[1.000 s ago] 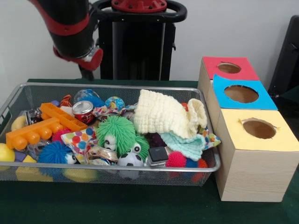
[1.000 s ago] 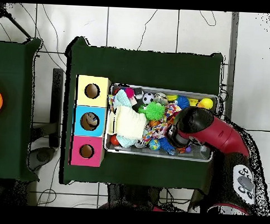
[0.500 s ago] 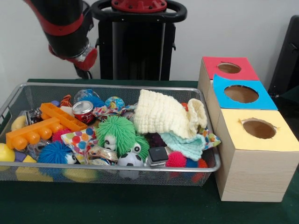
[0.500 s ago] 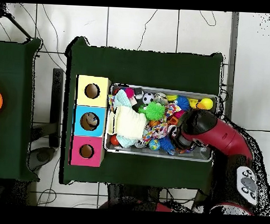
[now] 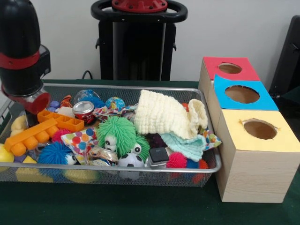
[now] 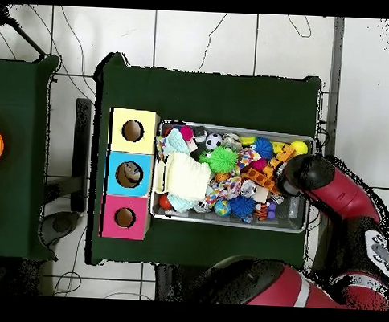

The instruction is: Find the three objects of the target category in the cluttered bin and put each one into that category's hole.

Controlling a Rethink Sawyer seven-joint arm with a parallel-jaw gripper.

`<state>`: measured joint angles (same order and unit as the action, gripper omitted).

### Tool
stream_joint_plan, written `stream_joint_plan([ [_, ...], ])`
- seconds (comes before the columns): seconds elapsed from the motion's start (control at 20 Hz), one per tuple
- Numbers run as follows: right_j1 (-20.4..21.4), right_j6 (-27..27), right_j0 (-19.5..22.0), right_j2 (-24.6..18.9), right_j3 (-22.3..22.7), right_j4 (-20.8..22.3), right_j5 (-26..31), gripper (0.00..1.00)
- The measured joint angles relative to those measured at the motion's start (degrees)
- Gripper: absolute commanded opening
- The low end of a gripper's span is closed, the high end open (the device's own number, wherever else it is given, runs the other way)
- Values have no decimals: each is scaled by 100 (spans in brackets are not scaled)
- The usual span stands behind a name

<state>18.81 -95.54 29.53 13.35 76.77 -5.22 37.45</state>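
My arm over the left end of the wire bin, front view

The table (image 5: 140, 211) with its green cloth carries the wire mesh bin (image 5: 206, 154) and, just beside its right end, three wooden boxes with red (image 5: 229, 68), blue (image 5: 243, 93) and yellow (image 5: 259, 129) tops, each with a round hole. My arm (image 5: 21, 51) comes down over the left end of the bin, above the orange block toy (image 5: 35, 133). My end effector (image 5: 32, 115) is hidden behind the arm, so I cannot tell if it is wide or narrow. In the bin lie a cream knitted cloth (image 5: 164, 115), a green fuzzy ball (image 5: 119, 133), a red can (image 5: 84, 111). The clear bottles I cannot make out in the clutter.
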Motion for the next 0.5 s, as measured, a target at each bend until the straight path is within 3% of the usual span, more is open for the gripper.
stream_joint_plan([
  [0.5, -84, 0, 82, -100, -135, 0, -83, 0],
])
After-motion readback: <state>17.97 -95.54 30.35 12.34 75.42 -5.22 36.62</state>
